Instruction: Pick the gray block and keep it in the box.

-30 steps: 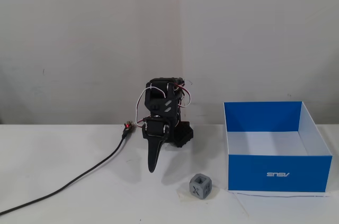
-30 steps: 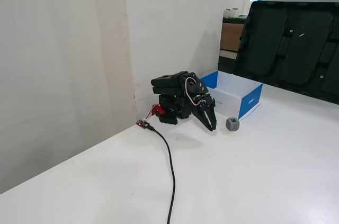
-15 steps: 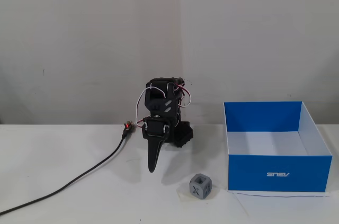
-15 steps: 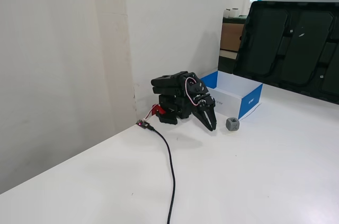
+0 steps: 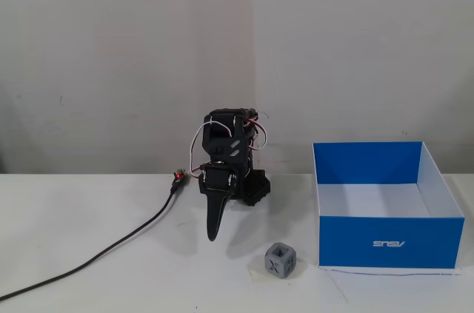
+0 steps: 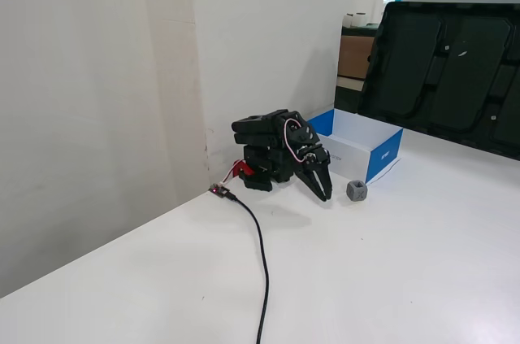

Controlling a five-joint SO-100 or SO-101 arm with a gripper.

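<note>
White table (image 5: 89, 209), bare wall; arm folded mid-frame, gripper (image 5: 212, 235) closed and empty, gray block (image 5: 281, 260) waiting lower centre beside box (image 5: 390, 243).

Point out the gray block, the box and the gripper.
gray block (image 5: 281, 260): a fixed view, on its front face with the X cutout.
box (image 5: 390, 243): a fixed view, on the blue front wall by the white logo.
gripper (image 5: 213, 237): a fixed view, at the fingertips, which point down toward the table.

Gray block (image 5: 281, 260) beside box (image 5: 390, 242)
</note>
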